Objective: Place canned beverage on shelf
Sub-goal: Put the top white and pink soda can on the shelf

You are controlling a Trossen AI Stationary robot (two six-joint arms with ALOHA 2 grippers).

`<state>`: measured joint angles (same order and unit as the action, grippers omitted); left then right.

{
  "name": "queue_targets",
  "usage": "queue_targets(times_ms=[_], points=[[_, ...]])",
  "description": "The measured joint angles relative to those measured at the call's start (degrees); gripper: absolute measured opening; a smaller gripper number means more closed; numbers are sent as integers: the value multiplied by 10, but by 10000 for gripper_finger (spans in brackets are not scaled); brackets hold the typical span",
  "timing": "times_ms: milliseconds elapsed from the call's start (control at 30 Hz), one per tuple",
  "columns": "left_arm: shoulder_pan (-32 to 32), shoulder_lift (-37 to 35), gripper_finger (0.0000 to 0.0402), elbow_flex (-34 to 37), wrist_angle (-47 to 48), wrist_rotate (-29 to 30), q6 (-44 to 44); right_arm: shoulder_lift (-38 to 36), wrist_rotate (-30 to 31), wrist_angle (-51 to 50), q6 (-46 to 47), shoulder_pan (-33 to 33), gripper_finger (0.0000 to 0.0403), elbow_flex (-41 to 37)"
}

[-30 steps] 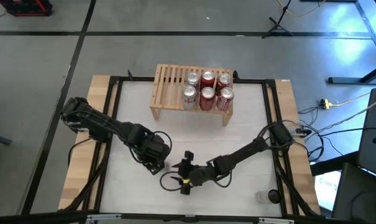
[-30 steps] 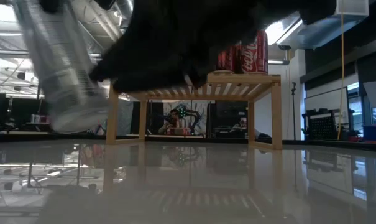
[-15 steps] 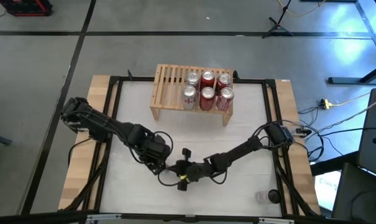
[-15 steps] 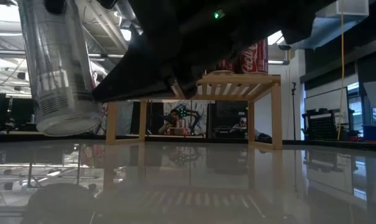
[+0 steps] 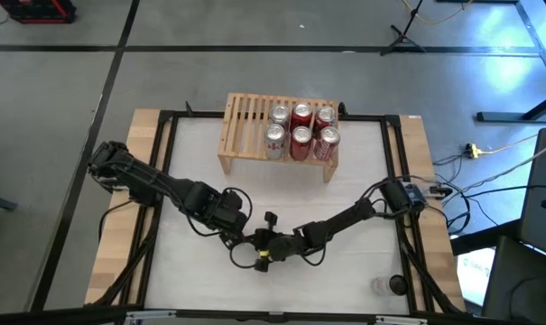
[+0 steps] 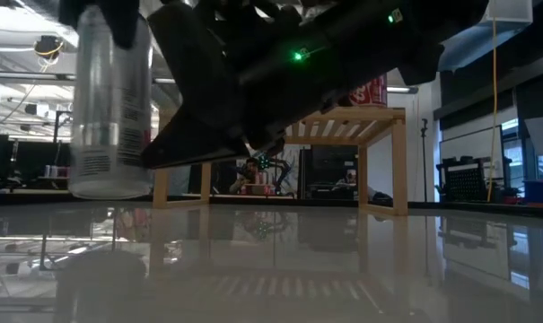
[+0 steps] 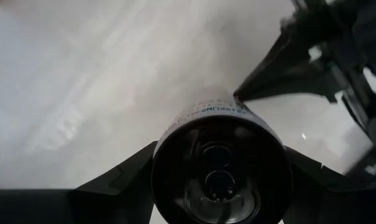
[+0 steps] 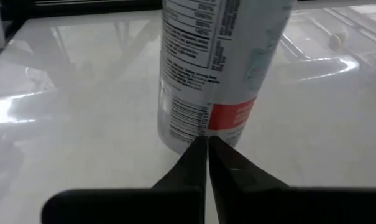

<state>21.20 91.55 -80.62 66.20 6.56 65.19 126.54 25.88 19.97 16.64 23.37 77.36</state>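
Your left gripper [image 7: 219, 186] clamps the silver can [image 6: 109, 108] upright, well short of the shelf [image 5: 277, 135]. Right gripper [image 8: 206, 152], pinched closed and empty, sits just beside that can.

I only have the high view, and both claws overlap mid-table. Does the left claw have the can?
Observer: Yes. The left wrist view shows the silver can gripped between the left claw's fingers.
Operator: Is the right claw holding it too?
Observer: No. The right wrist view shows the right claw shut, its tips pointing at the can's side and holding nothing.
Operator: Is the can tilted?
Observer: No, the low view shows it upright.
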Motion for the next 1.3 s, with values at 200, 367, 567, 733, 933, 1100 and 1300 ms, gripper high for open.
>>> queue_targets(times_ms=[200,367,567,733,933,1100,1300], points=[[12,0,239,-1,-12,109,2,0,-6,4,7,-3,12,0],[21,0,239,-1,-15,145,-3,0,-15,0,11,-6,12,0],[22,-1,239,-1,39,31,3,-17,-45,-11,8,-4,12,-1],[35,-1,240,-1,36,-7,15,-41,-46,-11,10,-6,12,0],[36,12,240,-1,32,22,16,-42,-38,-23,11,-14,12,0],[40,27,240,-1,13,26,3,-42,-34,-32,11,-14,12,0],[40,38,240,-1,-9,19,3,-42,-34,-40,13,-13,12,0]])
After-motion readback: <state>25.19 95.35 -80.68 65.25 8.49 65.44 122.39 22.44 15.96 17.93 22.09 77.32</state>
